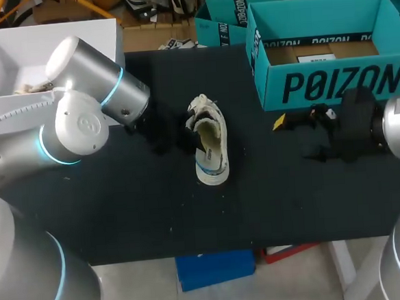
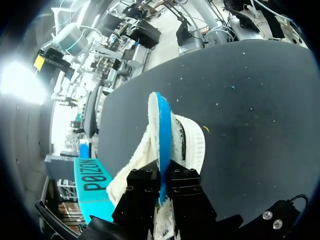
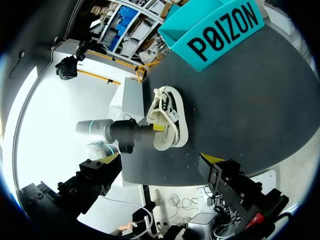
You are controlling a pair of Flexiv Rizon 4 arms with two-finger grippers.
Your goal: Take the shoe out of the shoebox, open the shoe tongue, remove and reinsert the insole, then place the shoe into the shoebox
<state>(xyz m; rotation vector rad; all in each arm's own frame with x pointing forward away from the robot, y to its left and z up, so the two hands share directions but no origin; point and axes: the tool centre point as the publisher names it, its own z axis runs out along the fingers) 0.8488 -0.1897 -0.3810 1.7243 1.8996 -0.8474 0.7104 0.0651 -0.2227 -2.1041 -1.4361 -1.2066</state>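
Pinching the blue insole (image 2: 163,125) on edge, the left gripper (image 2: 162,176) is closed narrow on it, likely so it can slide along inside the shoe (image 1: 210,144). The shoe sits mid-table, near the shoebox (image 1: 332,82) but outside it. The right gripper (image 3: 161,158) hangs wide and empty, well apart, perhaps ready to steady the shoe. From above, the left fingers are lost against the dark table (image 1: 122,210). The insole can be made out there, but I cannot tell whether it is coming out or going in.
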